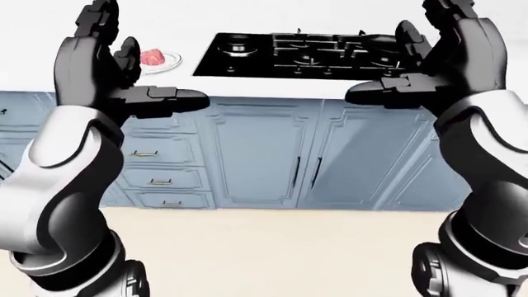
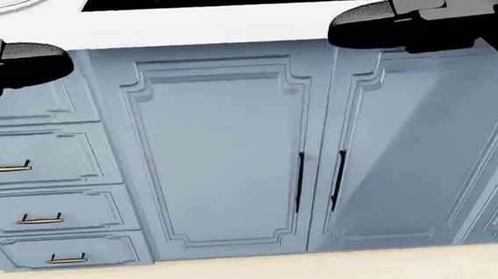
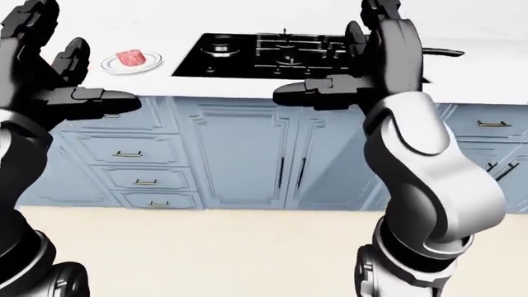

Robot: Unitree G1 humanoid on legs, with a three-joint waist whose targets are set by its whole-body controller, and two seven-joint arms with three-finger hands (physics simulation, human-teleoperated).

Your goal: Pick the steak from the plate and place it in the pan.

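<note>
Bright, even, sharp simulator render

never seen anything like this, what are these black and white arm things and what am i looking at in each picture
These are simulator renders seen from a humanoid robot's own head. The black and white limbs are its arms. Its left hand and right hand are raised with the fingers spread, and neither holds anything.

The left-eye and right-eye views are a pair, so they look nearly the same. The head view tilts lower and mostly shows blue cabinet doors and drawers; the dark shapes at its upper corners are parts of the hands.

On the white counter lies a black stove. To its left in the eye views a small plate holds a pink steak. A dark handle shows beside the right arm, but the arm hides whatever it belongs to.
</note>
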